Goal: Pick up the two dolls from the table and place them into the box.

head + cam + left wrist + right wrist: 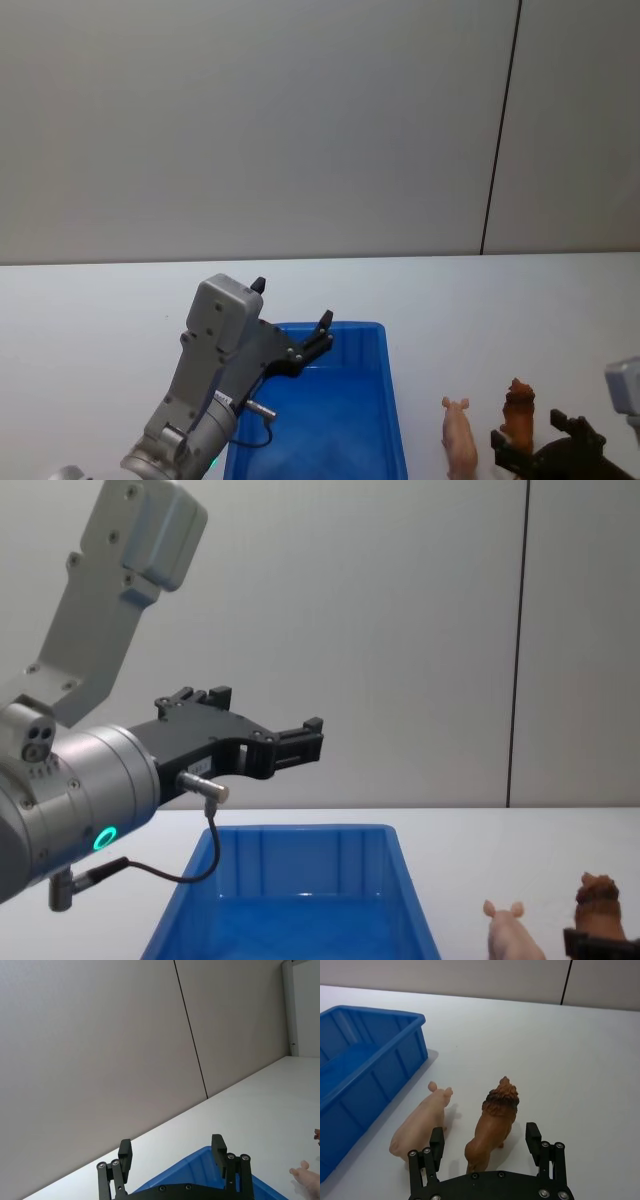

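Left gripper (292, 303) is raised above the box (395, 400), over its far left part, tilted forward toward the wall. Its fingers are spread wide and hold nothing. In the left wrist view the gripper (171, 1142) is open, with the box's far rim (200, 1160) just below it.

Box sits on the white surface (100, 320), in front of the robot.

Both dolls stand upright on the surface to the right of the box, side by side and facing away from the robot. Pig (460, 435) is nearer the box, lion (518, 405) just right of it, close together; can't tell if they touch.

Right gripper (530, 430) is low, just behind the lion. In the right wrist view the gripper (485, 1132) is open, not clamped on anything. Lion (500, 1102) lines up between its two fingers, hindquarters nearest. Pig (420, 1127) is beside one finger, on the box side (395, 1055). Contact with either doll can't be told.
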Controlling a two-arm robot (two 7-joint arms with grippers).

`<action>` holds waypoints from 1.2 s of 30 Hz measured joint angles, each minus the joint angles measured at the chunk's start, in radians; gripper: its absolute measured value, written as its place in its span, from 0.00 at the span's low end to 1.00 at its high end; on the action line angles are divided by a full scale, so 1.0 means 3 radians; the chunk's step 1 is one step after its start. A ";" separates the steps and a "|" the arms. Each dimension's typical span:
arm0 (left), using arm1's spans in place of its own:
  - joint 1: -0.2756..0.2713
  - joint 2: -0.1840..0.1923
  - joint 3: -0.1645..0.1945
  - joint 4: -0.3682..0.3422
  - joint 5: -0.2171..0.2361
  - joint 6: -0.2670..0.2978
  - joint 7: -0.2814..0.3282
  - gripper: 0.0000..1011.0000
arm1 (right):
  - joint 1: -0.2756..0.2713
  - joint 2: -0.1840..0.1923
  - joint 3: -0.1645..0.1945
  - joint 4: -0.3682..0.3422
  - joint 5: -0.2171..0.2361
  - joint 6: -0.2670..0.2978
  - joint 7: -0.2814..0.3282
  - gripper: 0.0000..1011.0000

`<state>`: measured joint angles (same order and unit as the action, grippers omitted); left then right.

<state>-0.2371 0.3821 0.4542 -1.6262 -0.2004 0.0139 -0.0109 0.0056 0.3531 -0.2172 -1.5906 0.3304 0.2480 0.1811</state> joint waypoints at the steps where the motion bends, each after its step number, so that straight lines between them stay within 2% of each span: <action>1: 0.0000 0.0000 0.0000 0.0000 0.0000 0.0000 0.0000 0.99 | 0.0012 -0.0016 -0.0010 0.0025 0.0000 0.0021 0.0000 0.99; 5: 0.0000 0.0000 0.0000 0.0000 0.0000 0.0000 0.0000 0.99 | 0.0026 -0.0035 -0.0022 0.0056 0.0000 0.0051 -0.0005 0.99; 8: 0.0000 0.0000 0.0000 0.0000 0.0000 0.0000 0.0000 0.99 | 0.0040 -0.0054 -0.0032 0.0086 -0.0002 0.0080 -0.0020 0.95; 9: 0.0000 0.0000 0.0000 0.0000 0.0000 0.0000 0.0000 0.99 | 0.0046 -0.0063 -0.0035 0.0101 -0.0003 0.0094 -0.0031 0.90; 14: 0.0000 0.0000 0.0000 0.0000 0.0000 0.0000 0.0000 0.99 | 0.0058 -0.0083 -0.0042 0.0132 -0.0003 0.0124 -0.0063 0.81; 15: 0.0000 0.0000 0.0000 0.0000 0.0000 0.0000 0.0000 0.99 | 0.0062 -0.0089 -0.0043 0.0140 -0.0003 0.0133 -0.0075 0.75; 20: 0.0000 0.0000 0.0000 0.0000 0.0000 0.0000 0.0000 0.99 | 0.0066 -0.0099 -0.0046 0.0151 -0.0006 0.0147 -0.0113 0.62; 30: 0.0000 0.0000 0.0000 0.0000 0.0000 0.0000 0.0000 0.99 | 0.0056 -0.0106 -0.0051 0.0098 -0.0109 0.0088 -0.0213 0.31; 36: 0.0000 0.0000 0.0000 0.0000 0.0000 0.0000 0.0000 0.99 | 0.0056 -0.0112 -0.0055 0.0040 -0.0209 -0.0023 -0.0268 0.30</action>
<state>-0.2371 0.3821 0.4542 -1.6262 -0.2004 0.0139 -0.0109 0.0225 0.3196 -0.2339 -1.5786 0.2678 0.2410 0.1008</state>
